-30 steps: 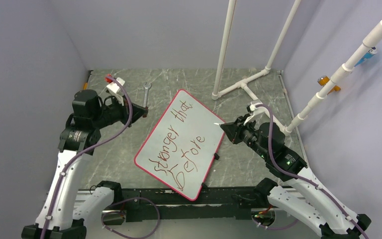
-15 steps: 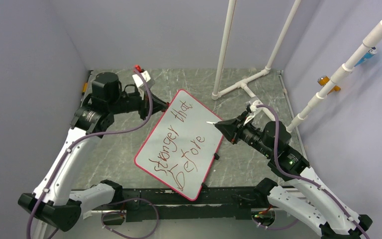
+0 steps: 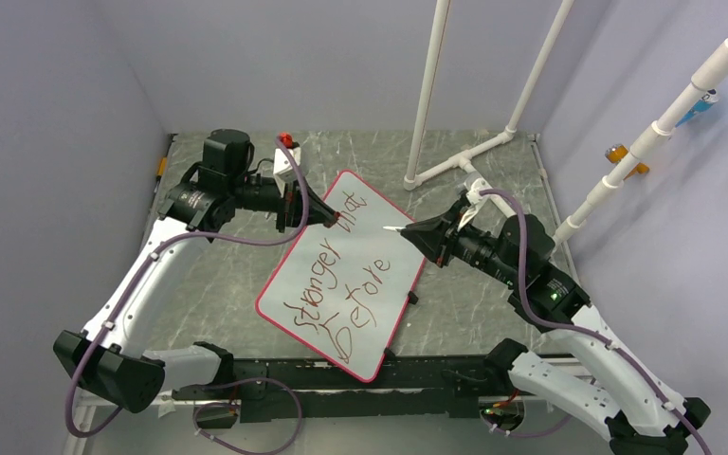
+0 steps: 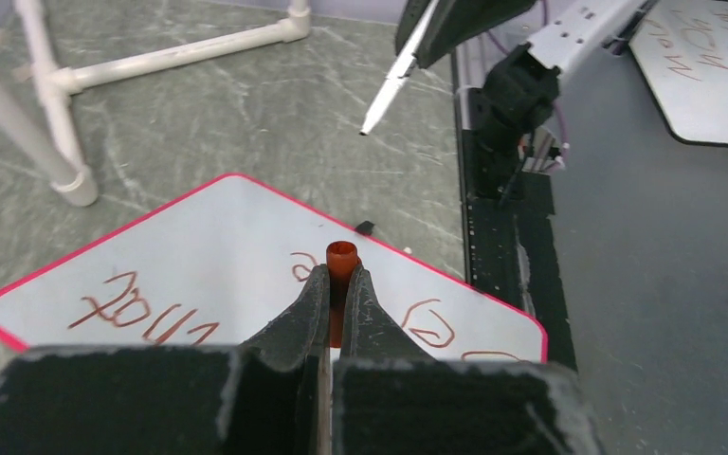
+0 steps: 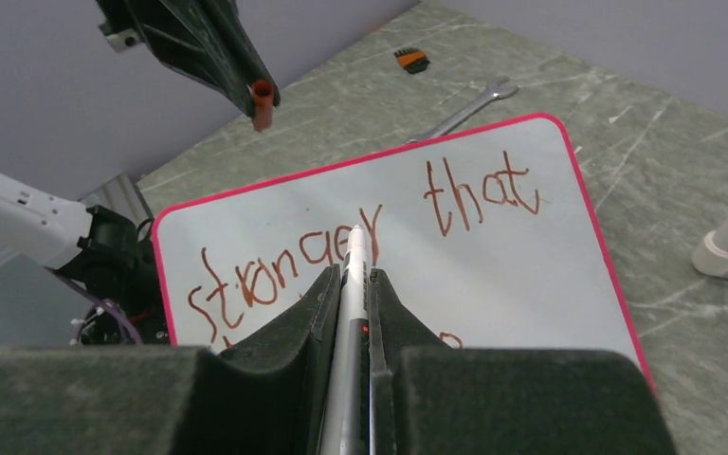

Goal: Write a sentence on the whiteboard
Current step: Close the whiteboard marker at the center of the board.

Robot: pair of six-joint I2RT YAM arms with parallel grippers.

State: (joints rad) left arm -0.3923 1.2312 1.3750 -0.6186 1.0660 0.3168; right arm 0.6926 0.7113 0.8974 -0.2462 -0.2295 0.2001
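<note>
One whiteboard (image 3: 379, 322) beneath left pincer (image 3: 330, 220) and right pincer (image 3: 408, 231)

Robot lab cell: plain grey walls (image 3: 57, 95), white pipe frame (image 3: 427, 95), marbled tabletop (image 3: 379, 152).

I see plain pale lilac-grey walls (image 3: 294, 57) boxing a grey-green marbled desk (image 3: 379, 152); white plastic pipe frame (image 3: 430, 76) upper right.

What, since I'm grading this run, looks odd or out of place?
The sentence reads "stronger that before"; "that" looks like a slip for "than". The whiteboard lies askew, one corner pointing toward the arms. A wrench lies just beyond its far edge, where it seems to have no part in the writing.
</note>
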